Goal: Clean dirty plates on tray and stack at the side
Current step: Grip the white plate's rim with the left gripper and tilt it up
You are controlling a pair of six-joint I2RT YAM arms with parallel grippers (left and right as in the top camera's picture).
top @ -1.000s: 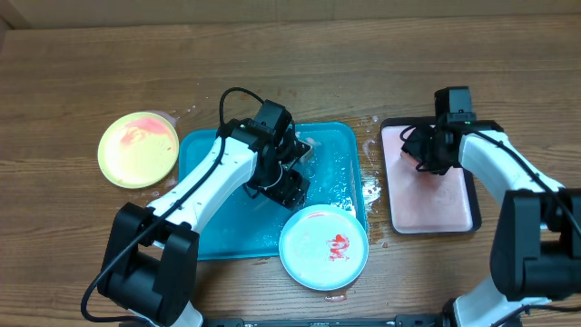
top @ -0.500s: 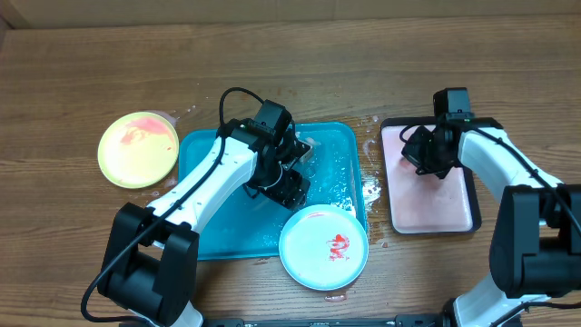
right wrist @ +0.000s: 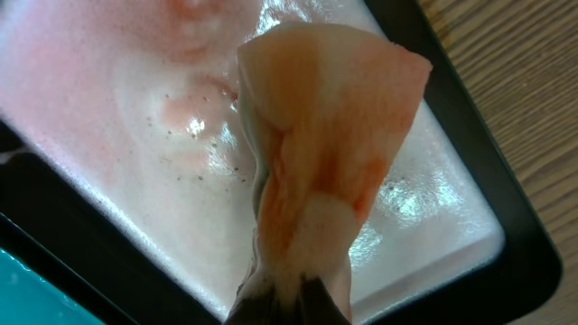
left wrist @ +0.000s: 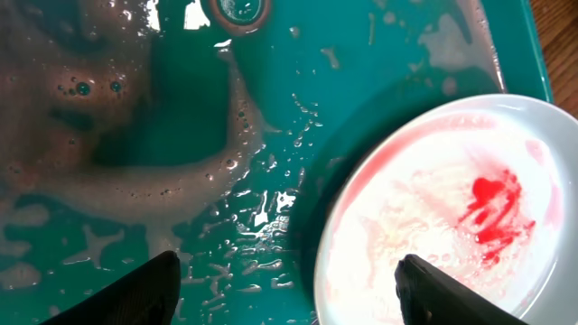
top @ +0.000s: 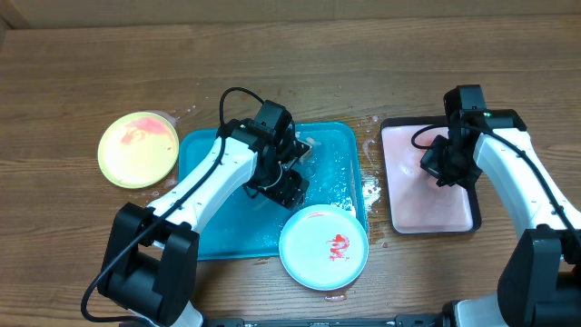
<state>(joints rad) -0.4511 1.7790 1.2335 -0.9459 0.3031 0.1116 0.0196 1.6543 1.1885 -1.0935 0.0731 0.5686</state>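
Two smeared plates show: yellow plate [top: 138, 150] on the table [top: 73, 254] left of the tray [top: 204, 232], white plate [top: 323, 247] overhanging its front rim. Left gripper [left wrist: 289, 298] gapes wide, empty, over the tray. Right gripper [top: 447, 168] pinches a stained cloth [right wrist: 316, 153] over the pink tray [top: 408, 209]. Pressing the overhanging plate may tip it.

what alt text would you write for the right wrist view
The right gripper, shut, holds a wet pale wipe stained orange-red over a black-rimmed tray of pinkish soapy water. The wooden table shows at upper right, and a sliver of the teal tray at lower left.
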